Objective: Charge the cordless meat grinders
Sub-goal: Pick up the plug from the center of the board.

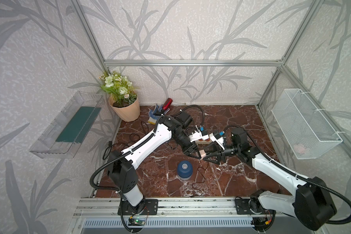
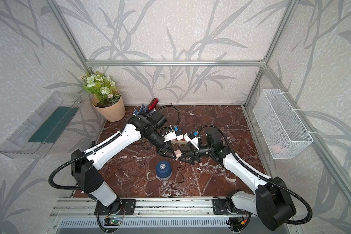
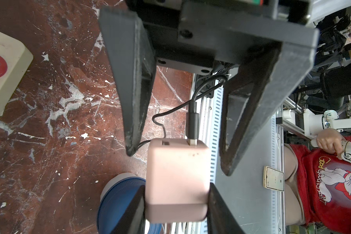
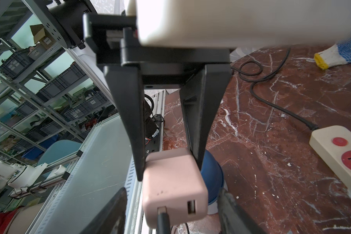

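Note:
The cordless meat grinder (image 1: 184,169) (image 2: 163,169), a blue dome with a silver button on a clear base, stands alone on the marble near the front, showing behind the jaws in the wrist views (image 3: 118,202) (image 4: 211,174). Above the marble and just behind the grinder, my left gripper (image 1: 199,155) (image 3: 176,202) is shut on a pink charger cube (image 1: 202,154) (image 3: 176,178) (image 4: 170,182). A black cable (image 3: 192,119) is plugged into the cube. My right gripper (image 1: 206,155) (image 4: 172,208) faces it from the other side, open, its fingers straddling the cube's socket end with gaps on both sides.
A cream power strip (image 1: 205,140) (image 4: 340,152) with red sockets lies just behind the grippers. A flower pot (image 1: 126,109), red cylinder (image 1: 166,104) and glove (image 1: 154,115) sit at the back left. A wire basket (image 1: 304,123) hangs right, a clear shelf (image 1: 69,123) left.

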